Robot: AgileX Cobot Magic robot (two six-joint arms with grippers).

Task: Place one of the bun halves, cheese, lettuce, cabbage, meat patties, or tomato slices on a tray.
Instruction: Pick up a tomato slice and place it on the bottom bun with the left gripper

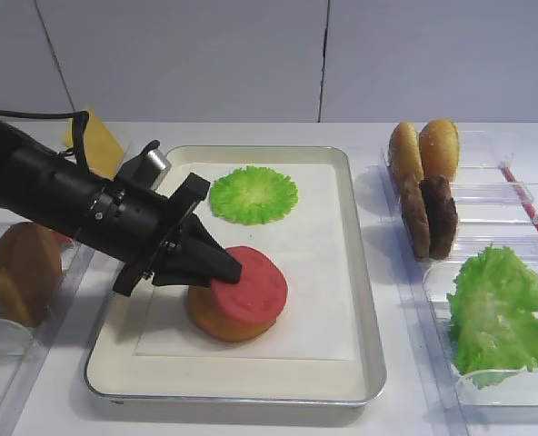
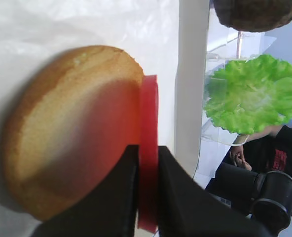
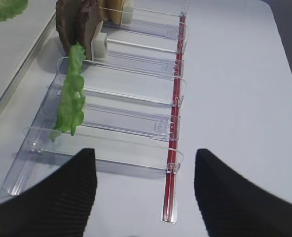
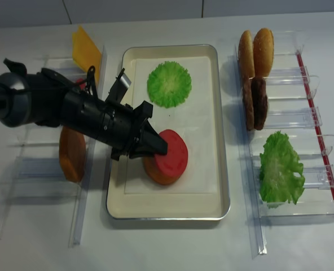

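Observation:
My left gripper (image 1: 231,270) is shut on the rim of a red tomato slice (image 1: 251,283), with one finger on each flat face (image 2: 147,148). The slice sits tilted against the top of a golden bun half (image 1: 216,322) on the white paper of the silver tray (image 1: 360,300). A round green cabbage leaf (image 1: 254,194) lies at the far end of the tray. My right gripper (image 3: 145,158) is open over bare table at the near end of the right rack and holds nothing. It does not appear in either high view.
The clear rack on the right holds two bun halves (image 1: 423,150), meat patties (image 1: 430,216) and lettuce (image 1: 501,313), with a red strip (image 3: 173,148) along its outer edge. The left rack holds cheese (image 1: 101,141) and another bun half (image 1: 22,272).

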